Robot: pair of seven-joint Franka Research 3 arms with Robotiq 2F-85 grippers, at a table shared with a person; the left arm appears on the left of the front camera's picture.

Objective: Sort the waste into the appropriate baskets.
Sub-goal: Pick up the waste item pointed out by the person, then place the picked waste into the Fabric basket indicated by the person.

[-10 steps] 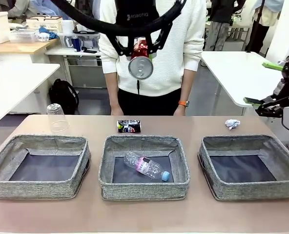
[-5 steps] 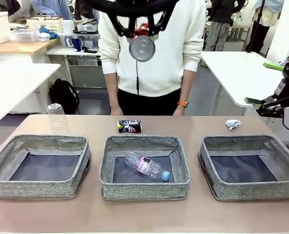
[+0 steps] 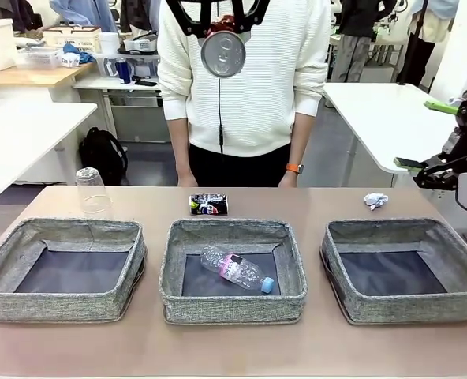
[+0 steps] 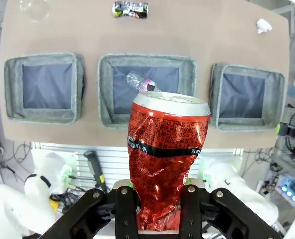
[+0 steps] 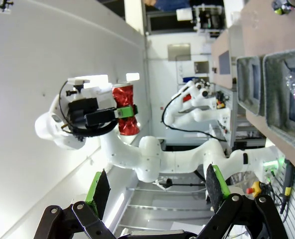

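Gripping the red can (image 4: pixel 165 164) tight, left jaws high above the middle basket (image 3: pixel 233 300), bottle (image 3: pixel 235 270) lying inside it, right jaws spread wide, empty, off to its right.

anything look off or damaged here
The red can in the left hand is badly crushed and dented around its middle. The clear cup stands upside down on the table beyond the left basket.
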